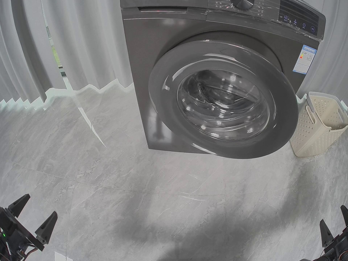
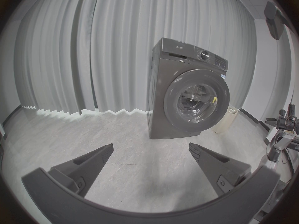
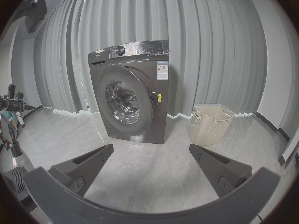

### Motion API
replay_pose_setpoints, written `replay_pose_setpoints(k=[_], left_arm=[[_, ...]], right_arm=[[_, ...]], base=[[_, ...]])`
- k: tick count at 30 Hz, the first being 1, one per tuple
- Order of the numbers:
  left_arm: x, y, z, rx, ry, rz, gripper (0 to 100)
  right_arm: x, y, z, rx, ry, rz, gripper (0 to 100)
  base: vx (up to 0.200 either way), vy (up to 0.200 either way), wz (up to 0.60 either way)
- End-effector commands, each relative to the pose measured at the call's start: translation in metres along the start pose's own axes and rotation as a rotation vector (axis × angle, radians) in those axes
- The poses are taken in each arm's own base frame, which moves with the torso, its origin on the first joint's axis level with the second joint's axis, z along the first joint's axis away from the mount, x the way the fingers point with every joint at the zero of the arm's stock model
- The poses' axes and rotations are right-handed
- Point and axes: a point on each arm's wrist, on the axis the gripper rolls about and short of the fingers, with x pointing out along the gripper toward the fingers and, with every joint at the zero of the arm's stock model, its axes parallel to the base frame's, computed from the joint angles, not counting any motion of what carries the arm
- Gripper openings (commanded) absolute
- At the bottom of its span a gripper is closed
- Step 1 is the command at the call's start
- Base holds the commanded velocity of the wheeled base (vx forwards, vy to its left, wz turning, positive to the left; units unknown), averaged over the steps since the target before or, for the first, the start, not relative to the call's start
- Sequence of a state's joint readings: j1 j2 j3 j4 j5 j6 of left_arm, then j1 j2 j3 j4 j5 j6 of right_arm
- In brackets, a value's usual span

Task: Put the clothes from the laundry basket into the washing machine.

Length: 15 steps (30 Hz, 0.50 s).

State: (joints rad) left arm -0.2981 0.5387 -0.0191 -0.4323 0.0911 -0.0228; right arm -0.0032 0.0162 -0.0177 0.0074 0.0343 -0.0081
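Head view: a dark grey front-loading washing machine (image 1: 217, 91) with a round glass door stands on the pale marble floor (image 1: 108, 185). A cream perforated laundry basket (image 1: 319, 127) sits just beside it, on the robot's right. Both lie well ahead of the left claw (image 1: 40, 204) and right claw (image 1: 332, 214), each with fingers spread apart.

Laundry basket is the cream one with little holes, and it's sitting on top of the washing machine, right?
Not on top. The cream laundry basket with little holes stands on the floor, beside the washing machine, on the robot's right of it. The right wrist view shows this clearly.
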Motion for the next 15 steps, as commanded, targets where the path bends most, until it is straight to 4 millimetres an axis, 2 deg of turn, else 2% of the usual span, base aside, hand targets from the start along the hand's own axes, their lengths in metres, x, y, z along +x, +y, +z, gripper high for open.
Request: replay_pose_setpoints(k=[1, 7, 9, 10, 11, 12, 15], left_arm=[[-0.030, 0.002, -0.015, -0.006, -0.128, 0.070, 100], [-0.031, 0.002, -0.020, 0.014, -0.106, 0.134, 100], [-0.040, 0.000, -0.033, 0.032, -0.085, 0.198, 100], [-0.045, -0.002, -0.042, 0.047, -0.072, 0.200, 100], [-0.045, -0.002, -0.042, 0.047, -0.072, 0.200, 100], [-0.052, -0.006, -0.048, 0.021, -0.095, 0.127, 100], [-0.053, -0.005, -0.046, -0.033, -0.131, 0.135, 100]], right_arm=[[0.000, 0.000, -0.004, -0.003, 0.003, 0.001, 100], [0.000, 0.000, -0.004, -0.003, 0.003, 0.001, 100], [0.000, 0.000, -0.004, 0.001, 0.003, 0.001, 100], [0.000, 0.000, -0.004, 0.001, 0.003, 0.001, 100], [0.000, 0.000, -0.004, 0.001, 0.003, 0.001, 100], [0.000, 0.000, -0.004, 0.001, 0.003, 0.001, 100], [0.000, 0.000, -0.004, 0.001, 0.003, 0.001, 100]], base=[[0.000, 0.000, 0.00], [0.000, 0.000, 0.00], [0.000, 0.000, 0.00], [0.000, 0.000, 0.00], [0.000, 0.000, 0.00], [0.000, 0.000, 0.00], [0.000, 0.000, 0.00]])
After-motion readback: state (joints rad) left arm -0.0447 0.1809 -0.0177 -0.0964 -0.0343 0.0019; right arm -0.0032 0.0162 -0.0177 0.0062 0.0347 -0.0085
